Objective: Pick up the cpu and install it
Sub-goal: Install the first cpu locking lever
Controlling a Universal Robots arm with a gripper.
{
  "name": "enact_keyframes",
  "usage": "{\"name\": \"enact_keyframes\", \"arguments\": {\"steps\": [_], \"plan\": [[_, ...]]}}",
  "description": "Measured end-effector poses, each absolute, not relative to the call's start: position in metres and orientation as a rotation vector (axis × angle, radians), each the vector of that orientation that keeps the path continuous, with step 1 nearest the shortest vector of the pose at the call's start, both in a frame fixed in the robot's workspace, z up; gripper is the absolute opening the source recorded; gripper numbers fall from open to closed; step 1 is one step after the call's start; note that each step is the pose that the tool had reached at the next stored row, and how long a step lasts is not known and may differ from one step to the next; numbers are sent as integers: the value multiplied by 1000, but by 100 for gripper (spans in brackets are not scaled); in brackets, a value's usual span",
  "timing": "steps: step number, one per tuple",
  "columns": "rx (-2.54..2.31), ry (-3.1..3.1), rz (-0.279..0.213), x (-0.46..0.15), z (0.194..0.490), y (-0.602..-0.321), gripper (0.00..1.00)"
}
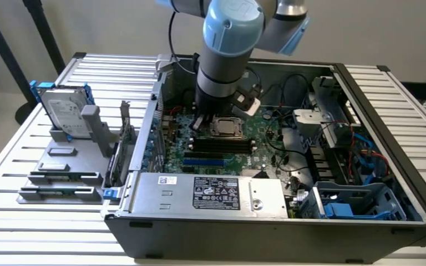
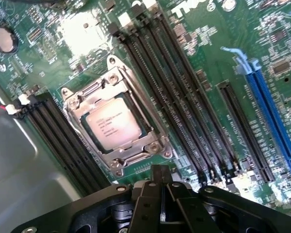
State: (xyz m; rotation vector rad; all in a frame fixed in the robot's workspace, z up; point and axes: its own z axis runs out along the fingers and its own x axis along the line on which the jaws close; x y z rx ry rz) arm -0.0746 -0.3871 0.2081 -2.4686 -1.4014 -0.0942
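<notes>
The cpu (image 2: 115, 124), a small square chip with a silver-grey top, lies flat inside the metal frame of its socket (image 2: 82, 104) on the green motherboard. In the exterior view the cpu (image 1: 228, 128) sits mid-board inside the open computer case. My gripper (image 2: 161, 180) hangs just above the board beside the socket. Its black fingers are pressed together with nothing between them. In the exterior view the gripper (image 1: 202, 123) reaches down next to the socket on the exterior view's left, and the arm hides part of the board behind it.
Black memory slots (image 2: 184, 97) and a blue slot (image 2: 274, 121) run beside the socket. A hard drive in a blue bracket (image 1: 64, 113) and memory sticks (image 1: 57, 191) stand on a grey holder outside the case. The power supply (image 1: 209, 194) and case walls enclose the board.
</notes>
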Motion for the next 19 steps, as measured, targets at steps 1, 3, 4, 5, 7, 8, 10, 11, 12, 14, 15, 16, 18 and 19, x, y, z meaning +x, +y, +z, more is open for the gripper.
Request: {"name": "enact_keyframes", "arguments": {"steps": [1, 3, 4, 5, 7, 8, 10, 11, 12, 14, 15, 16, 18, 19], "plan": [[-2466, -1407, -92, -75, 208, -385, 11], [-2459, -1421, -88, -75, 209, -382, 11], [-2455, -1430, -86, -75, 209, -380, 11], [-2450, -1440, -84, -75, 209, -378, 11], [-2440, -1460, -79, -75, 209, -375, 11], [-2434, -1470, -77, -75, 210, -374, 11], [-2423, -1491, -72, -75, 211, -372, 11], [-2417, -1501, -69, -75, 211, -371, 11], [-2412, -1513, -66, -75, 212, -370, 11], [-2402, -1534, -60, -75, 213, -369, 11], [-2397, -1545, -56, -75, 214, -369, 11], [-2392, -1556, -53, -75, 215, -368, 11], [-2383, -1576, -48, -75, 217, -367, 11], [-2378, -1587, -46, -75, 217, -367, 11]]}}
